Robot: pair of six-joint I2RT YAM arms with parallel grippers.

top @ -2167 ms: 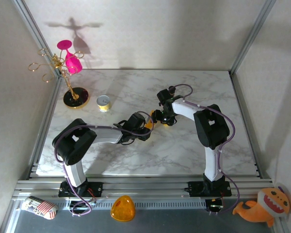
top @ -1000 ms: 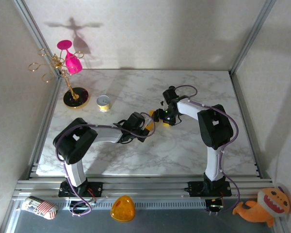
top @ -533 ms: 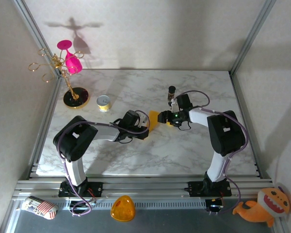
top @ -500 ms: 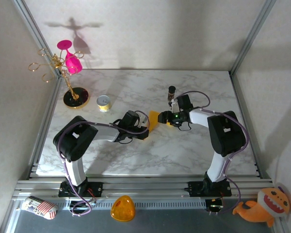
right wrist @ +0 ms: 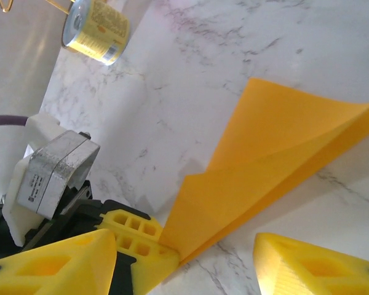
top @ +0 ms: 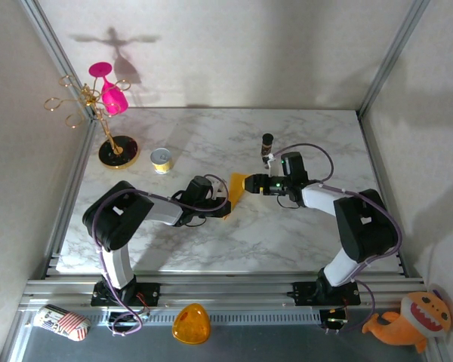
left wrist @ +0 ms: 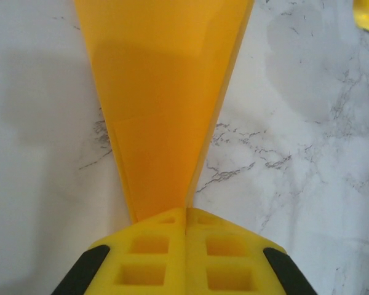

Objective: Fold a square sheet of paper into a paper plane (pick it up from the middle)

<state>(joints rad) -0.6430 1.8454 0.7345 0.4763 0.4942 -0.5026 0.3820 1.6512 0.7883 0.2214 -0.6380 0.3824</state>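
The left gripper [left wrist: 186,214] has its yellow fingers pressed together on the narrow tip of the orange-yellow sheet of paper [left wrist: 163,92], a creased wedge fanning out ahead of them over the marble table [left wrist: 307,123], while the right gripper [right wrist: 184,239], fingers spread, faces that pinched end.

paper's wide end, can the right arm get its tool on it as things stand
Probably yes. The right tool is open and aimed at the paper, with bare marble between. The left tool pinches just the narrow tip, leaving the wide end free.
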